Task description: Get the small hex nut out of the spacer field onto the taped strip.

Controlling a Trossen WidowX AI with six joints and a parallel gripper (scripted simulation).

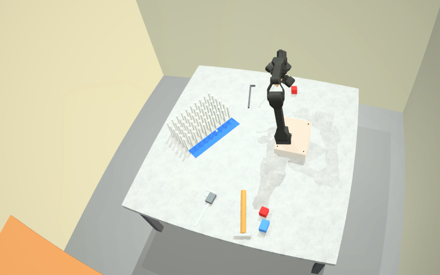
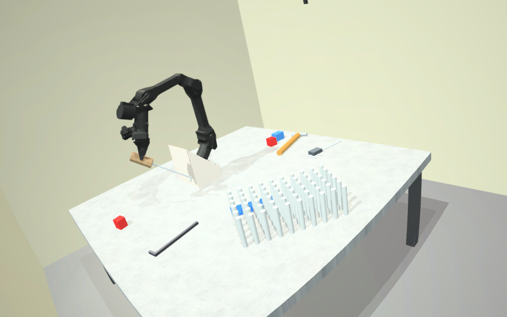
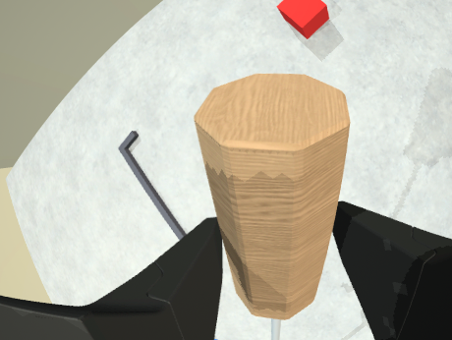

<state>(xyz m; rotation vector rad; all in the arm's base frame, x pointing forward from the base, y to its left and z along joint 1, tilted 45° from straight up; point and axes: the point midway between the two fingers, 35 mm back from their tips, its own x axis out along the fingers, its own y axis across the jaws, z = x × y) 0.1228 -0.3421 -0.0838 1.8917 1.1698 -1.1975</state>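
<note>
The small white hex nut lies on the blue taped strip in front of the spacers. The metal spacers all stand upright in their rows. My gripper is shut on the wooden handle of a thin hook tool. It holds the tool in the air above the table, well away from the spacers. The tool's thin shaft slants down toward the arm's base and ends in a small bent tip. The nut is hidden in the exterior view and out of the wrist view.
A dark hex key lies between the spacers and a red cube. An orange-handled hammer, a grey-block tool, another red cube and a blue block lie farther off.
</note>
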